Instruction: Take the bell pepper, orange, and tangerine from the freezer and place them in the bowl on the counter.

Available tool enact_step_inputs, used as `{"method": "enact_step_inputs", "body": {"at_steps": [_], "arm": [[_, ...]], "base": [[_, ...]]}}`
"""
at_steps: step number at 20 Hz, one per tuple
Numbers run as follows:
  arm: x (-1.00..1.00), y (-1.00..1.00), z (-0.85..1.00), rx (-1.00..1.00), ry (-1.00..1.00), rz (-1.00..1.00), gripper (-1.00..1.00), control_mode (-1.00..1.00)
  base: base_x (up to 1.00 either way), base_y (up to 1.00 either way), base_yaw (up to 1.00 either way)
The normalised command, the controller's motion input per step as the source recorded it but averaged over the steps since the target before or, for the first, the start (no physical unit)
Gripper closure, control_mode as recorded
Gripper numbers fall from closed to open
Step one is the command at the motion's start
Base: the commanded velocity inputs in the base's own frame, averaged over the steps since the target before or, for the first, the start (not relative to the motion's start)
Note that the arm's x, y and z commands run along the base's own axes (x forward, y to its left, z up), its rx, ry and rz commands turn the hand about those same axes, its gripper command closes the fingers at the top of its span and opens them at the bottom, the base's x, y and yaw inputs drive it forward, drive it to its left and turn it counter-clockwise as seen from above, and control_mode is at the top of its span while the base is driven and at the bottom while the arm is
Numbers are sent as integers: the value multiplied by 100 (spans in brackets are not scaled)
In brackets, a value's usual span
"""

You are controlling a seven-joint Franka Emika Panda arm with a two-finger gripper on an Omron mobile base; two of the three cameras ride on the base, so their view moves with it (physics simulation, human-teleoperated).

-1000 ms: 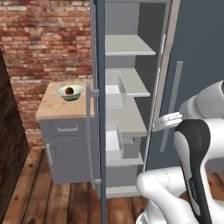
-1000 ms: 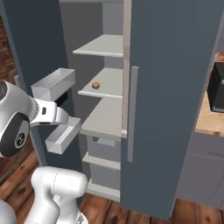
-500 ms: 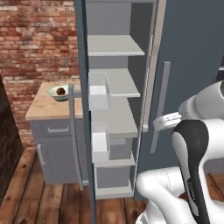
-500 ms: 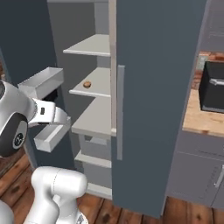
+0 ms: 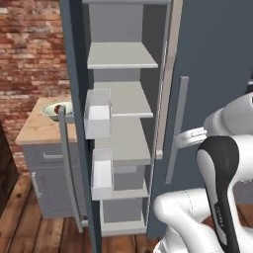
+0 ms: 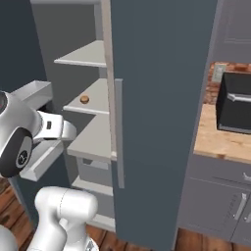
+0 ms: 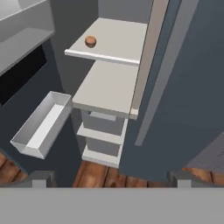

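The freezer (image 5: 212, 59) stands open, with pale shelves (image 5: 123, 99) and white bins (image 5: 97, 114) on its left door. One round orange-brown fruit (image 7: 90, 41) lies on a middle shelf, also visible in the right base view (image 6: 85, 99); orange or tangerine, I cannot tell which. The bell pepper is out of view. My gripper (image 7: 109, 178) is open and holds nothing. It hangs well short of the shelves and looks down at them. The bowl (image 5: 55, 110) sits on the counter (image 5: 37, 131) left of the freezer, half hidden by the door.
A door bin (image 7: 41, 124) juts out at the left of the hand view, close to my arm (image 6: 19, 142). The freezer's shut right door (image 6: 162, 98) has a long bar handle (image 6: 119, 132). A black appliance (image 6: 240, 103) sits on another counter at the right.
The whole picture has shifted: the base has driven, so the freezer looms larger, the bowl's counter has slid left and the black appliance has come further into view. The gripper stays open.
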Motion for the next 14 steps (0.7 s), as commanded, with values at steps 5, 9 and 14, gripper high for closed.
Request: {"method": "enact_step_inputs", "body": {"at_steps": [5,9,14], "arm": [[0,0,0,0,0,0,-100,100],[0,0,0,0,0,0,-100,100],[0,0,0,0,0,0,-100,100]], "base": [[58,3,1],[24,0,2],[3,4,8]]}}
